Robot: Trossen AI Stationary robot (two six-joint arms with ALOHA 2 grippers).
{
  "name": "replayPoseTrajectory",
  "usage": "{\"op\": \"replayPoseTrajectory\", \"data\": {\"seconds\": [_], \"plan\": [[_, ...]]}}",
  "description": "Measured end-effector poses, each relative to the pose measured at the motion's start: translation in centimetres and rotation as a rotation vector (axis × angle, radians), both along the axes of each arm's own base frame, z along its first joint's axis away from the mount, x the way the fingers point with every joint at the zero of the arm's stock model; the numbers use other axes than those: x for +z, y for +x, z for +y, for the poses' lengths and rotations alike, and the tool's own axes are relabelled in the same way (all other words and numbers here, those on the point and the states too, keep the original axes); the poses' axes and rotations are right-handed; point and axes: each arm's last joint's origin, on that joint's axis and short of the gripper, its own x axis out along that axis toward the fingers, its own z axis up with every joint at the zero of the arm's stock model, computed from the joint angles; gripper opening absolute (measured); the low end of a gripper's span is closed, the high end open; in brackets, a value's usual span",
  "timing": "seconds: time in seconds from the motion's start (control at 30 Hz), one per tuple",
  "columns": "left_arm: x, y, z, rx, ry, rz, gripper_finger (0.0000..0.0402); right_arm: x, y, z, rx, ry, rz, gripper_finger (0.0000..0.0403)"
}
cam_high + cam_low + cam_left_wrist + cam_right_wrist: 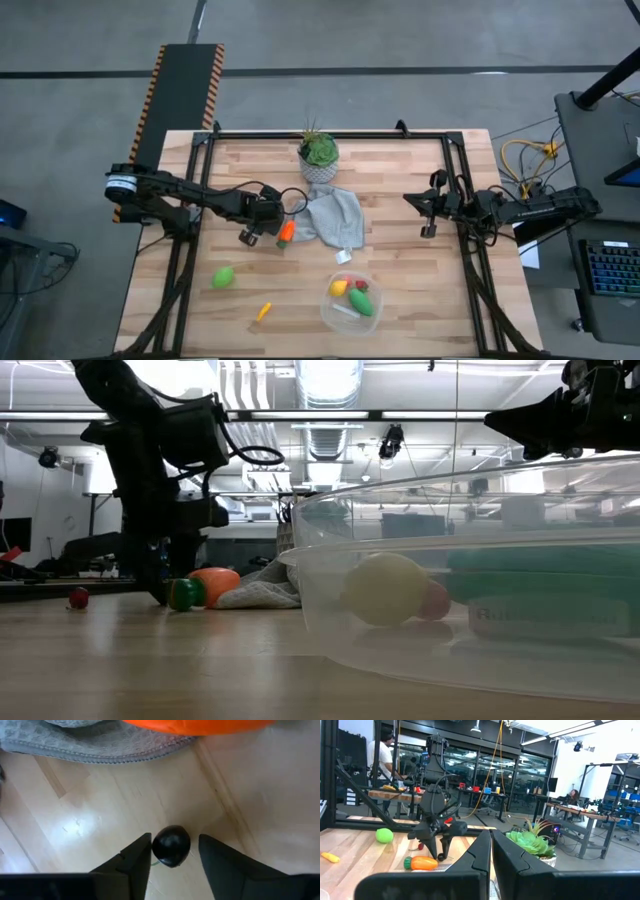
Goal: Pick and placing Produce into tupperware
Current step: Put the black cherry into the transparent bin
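A small dark round piece of produce [171, 845] with a short green stem lies on the wooden table. My left gripper [172, 857] points down over it, open, with one finger on each side. Just beyond it lie an orange carrot [286, 232] and a grey cloth [335, 218]. The clear tupperware [350, 300] stands near the front edge, holding a yellow lemon [339, 287], a green piece and a red one. A green oval [223, 277] and a small yellow piece lie on the table at front left. My right gripper [430, 215] waits shut at the right, raised. My left gripper comes from above with the dark round piece between its fingers. One finger [142, 851] stands right at the piece's side [156, 845]; whether it touches, I cannot tell. A gap shows between the piece and the other finger [212, 855]. The piece rests on the table.
A potted green plant [318, 155] stands at the far edge behind the cloth. A tiny red berry [78, 598] lies left of my left arm. Bare wood stretches between the cloth and the right arm.
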Motion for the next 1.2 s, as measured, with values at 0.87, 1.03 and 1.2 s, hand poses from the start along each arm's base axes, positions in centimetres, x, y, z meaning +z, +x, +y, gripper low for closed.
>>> {"op": "replayPoseTrajectory", "data": {"seconds": [0.87,1.03,1.2], "plan": [[1.1,1.0,-0.3,0.031,0.027,-0.037,0.0089,-0.1,0.0,0.0,0.003,0.013,0.004,0.0009],[2.0,1.4,-0.4,0.081,0.014,-0.072,0.0089,-0.1,0.0,0.0,0.003,0.013,0.004,0.0009],[2.5,1.4,-0.5,0.094,0.006,-0.09,0.0089,-0.1,0.0,0.0,0.003,0.013,0.006,0.0009]]}}
